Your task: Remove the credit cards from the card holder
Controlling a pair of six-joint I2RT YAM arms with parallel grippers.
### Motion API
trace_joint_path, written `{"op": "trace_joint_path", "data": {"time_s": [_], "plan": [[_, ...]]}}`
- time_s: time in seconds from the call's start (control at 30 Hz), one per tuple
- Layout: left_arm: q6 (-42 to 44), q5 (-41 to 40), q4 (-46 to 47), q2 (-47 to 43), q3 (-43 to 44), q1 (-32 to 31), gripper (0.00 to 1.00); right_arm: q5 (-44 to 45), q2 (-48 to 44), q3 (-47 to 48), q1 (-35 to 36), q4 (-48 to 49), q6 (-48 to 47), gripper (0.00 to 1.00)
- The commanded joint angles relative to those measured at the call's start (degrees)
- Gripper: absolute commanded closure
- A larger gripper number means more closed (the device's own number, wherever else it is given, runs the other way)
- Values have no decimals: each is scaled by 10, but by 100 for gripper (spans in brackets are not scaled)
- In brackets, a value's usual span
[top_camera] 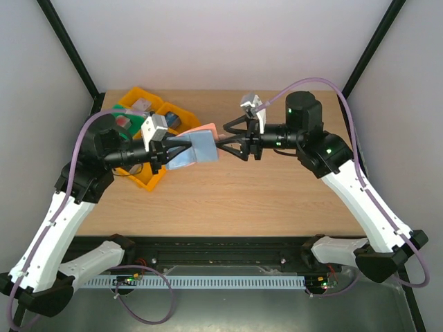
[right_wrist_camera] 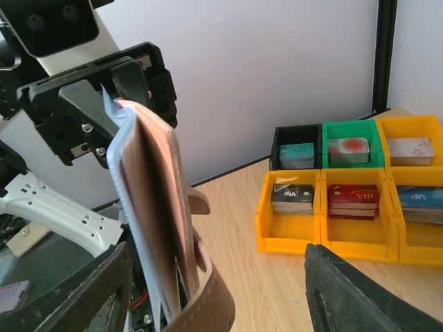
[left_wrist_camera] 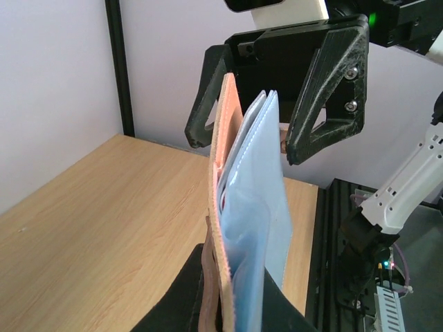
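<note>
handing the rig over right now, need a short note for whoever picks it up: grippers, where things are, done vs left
Left gripper: shut on the card holder, holding it on edge above the table.
Right gripper: open, jaws astride the holder's free end, closed on nothing.
Credit cards: those that show sit stacked in the bins on the table.
Done: holder is up and presented to the right arm. Stacks of cards are out in the bins.
Left: close on the holder's flap, pull it open, take out any card inside, set it down, repeat for the rest.
</note>
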Motion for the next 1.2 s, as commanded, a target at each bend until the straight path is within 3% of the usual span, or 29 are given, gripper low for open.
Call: {"op": "trace_joint_path", "data": {"time_s": [0.0,0.4,0.6,0.9,1.17], "plan": [[-16,27,61,-21,-14,3,98,1,-19,1,1,-39,-10,34],[-47,50,98,-23,-31,1,98,17,-12,-34,34,52,80,35],[-63,24,118,-19,-46,1,98,10,5,-45,76,107,118,25],[-92,78,162,-23,-67,0,98,159,27,-47,121,162,144,24],[-123,102,205,-29,-87,0,98,179,46,-51,147,177,139,21]]}}
